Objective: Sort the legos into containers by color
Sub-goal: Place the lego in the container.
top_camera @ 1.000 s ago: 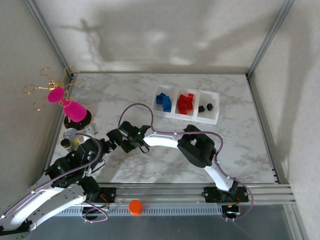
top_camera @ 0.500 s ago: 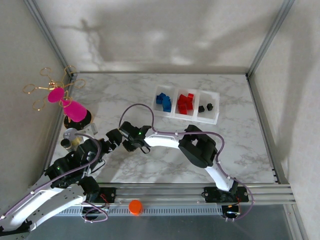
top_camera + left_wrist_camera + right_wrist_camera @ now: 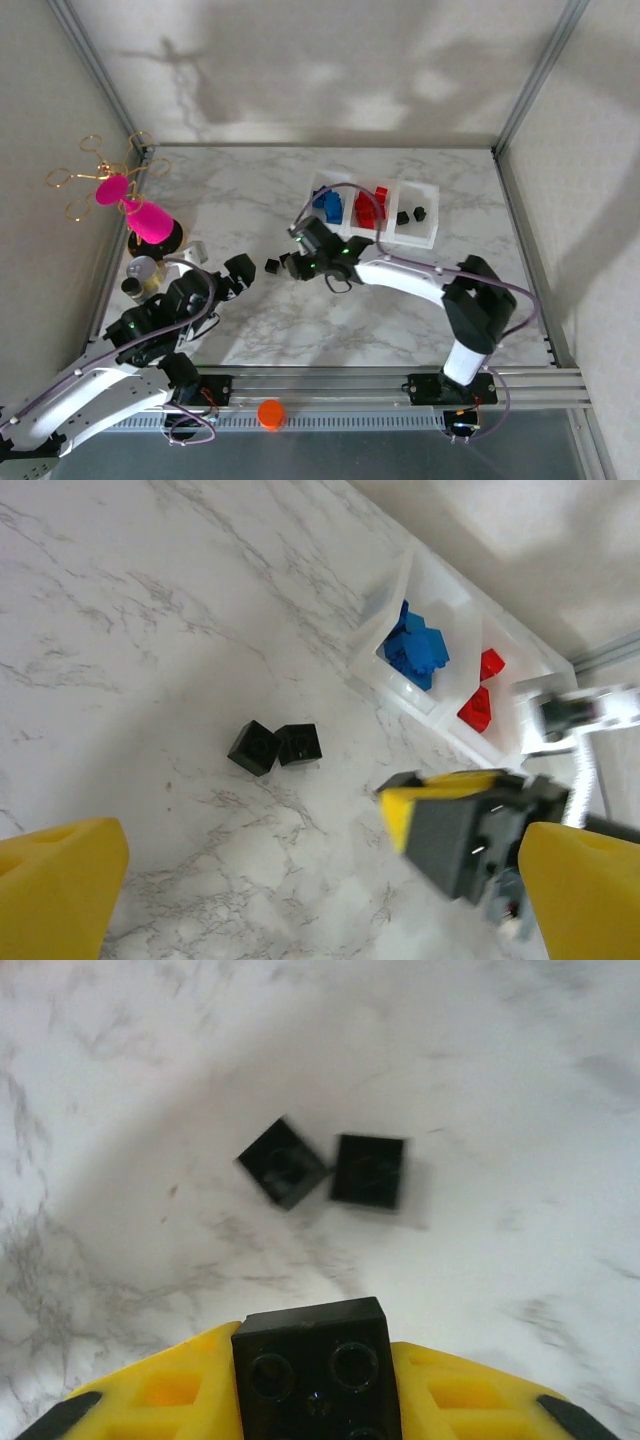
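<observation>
Your right gripper (image 3: 318,1385) is pinching one small black plastic brick (image 3: 318,1355) above the white marble table (image 3: 220,190). Carry it level toward two o'clock and release it low over the rightmost bin so it cannot bounce out. Two loose black bricks (image 3: 368,1170) lie side by side below. Your left gripper (image 3: 235,275), at their nine o'clock, is spread wide and empty. The three joined translucent white bins (image 3: 420,238) hold, from nine to three o'clock, blue bricks (image 3: 327,203), red bricks (image 3: 368,207) and two black bricks (image 3: 420,212).
</observation>
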You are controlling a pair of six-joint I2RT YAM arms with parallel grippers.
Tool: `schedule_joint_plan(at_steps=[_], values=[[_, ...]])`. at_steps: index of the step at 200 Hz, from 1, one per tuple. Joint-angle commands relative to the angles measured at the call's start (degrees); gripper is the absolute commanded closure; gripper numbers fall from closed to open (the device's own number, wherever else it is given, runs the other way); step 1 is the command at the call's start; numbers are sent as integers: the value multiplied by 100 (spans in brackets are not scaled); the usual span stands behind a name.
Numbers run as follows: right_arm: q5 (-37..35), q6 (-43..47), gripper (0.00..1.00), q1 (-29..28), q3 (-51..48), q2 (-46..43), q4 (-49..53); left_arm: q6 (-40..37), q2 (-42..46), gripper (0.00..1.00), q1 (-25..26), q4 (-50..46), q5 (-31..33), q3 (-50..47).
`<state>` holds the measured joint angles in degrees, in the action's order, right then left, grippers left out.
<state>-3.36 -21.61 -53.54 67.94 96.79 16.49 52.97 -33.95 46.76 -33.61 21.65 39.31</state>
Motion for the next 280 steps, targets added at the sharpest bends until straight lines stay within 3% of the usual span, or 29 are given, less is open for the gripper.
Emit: schedule_joint_plan(at_steps=[1, 52, 86, 112, 158, 196, 236, 280], values=[[-116, -239, 75, 571, -429, -583, -24, -226, -282, 0, -44, 513, -212, 155], [-840, -198, 75, 2218, -748, -1241, 150, -431, -1125, 0, -45, 1375, -545, 211], [-1078, -136, 74, 3244, -629, -1072, 17, -443, -1512, 0, -46, 2070, -794, 108], [-1101, 29, 74, 3714, -337, -619, -107, -555, -1818, 0, -49, 2229, -740, 235], [-1188, 196, 72, 4104, 321, 313, -273, -701, -2298, 0, -52, 2424, -933, 434], [-1263, 280, 61, 4166, 898, 877, -142, -743, -2344, 0, -53, 2445, -917, 454], [-977, 307, 48, 4157, 943, 709, -149, -753, -2224, 0, -53, 2346, -803, 438], [-734, 204, 45, 3980, 631, 119, -59, -726, -2053, 1, -54, 2229, -746, 447]])
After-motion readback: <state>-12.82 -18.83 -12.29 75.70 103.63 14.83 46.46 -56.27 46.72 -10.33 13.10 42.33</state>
